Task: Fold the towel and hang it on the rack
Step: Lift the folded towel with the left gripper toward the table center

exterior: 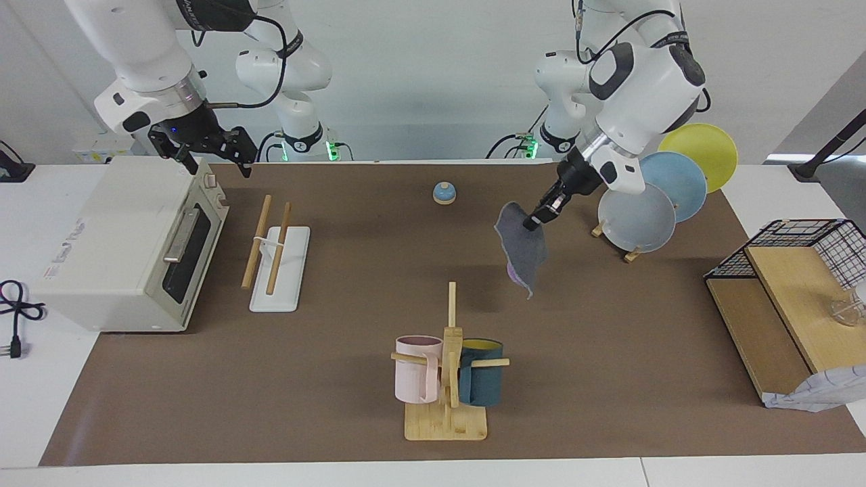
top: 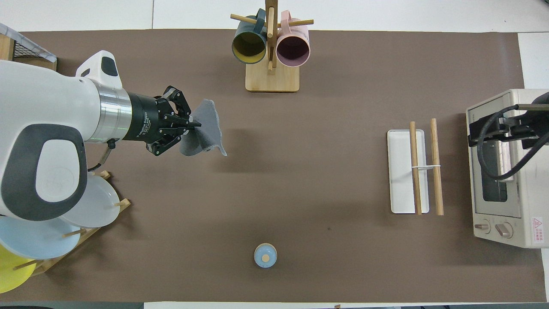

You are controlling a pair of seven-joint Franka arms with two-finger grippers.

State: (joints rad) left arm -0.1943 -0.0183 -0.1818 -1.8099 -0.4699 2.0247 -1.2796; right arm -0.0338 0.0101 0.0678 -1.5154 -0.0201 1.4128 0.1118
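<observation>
The towel (exterior: 524, 247) hangs in the air from my left gripper (exterior: 534, 220), dark grey face outward with a bit of purple at its lower edge. It hangs over the brown mat between the plate stand and the mug tree. In the overhead view the left gripper (top: 193, 125) is shut on one edge of the towel (top: 205, 133). The rack (exterior: 279, 267) stands on the mat beside the toaster oven, with two wooden rods over a white base; it also shows in the overhead view (top: 401, 171). My right gripper (exterior: 218, 166) is open and empty over the toaster oven; in the overhead view (top: 497, 126) it is partly shown.
A toaster oven (exterior: 128, 243) stands at the right arm's end. A mug tree (exterior: 448, 365) with a pink and a dark blue mug stands farther from the robots. A plate stand (exterior: 639, 216), a small blue knob-topped object (exterior: 444, 193), and a wire basket on wooden boards (exterior: 791, 270) also stand here.
</observation>
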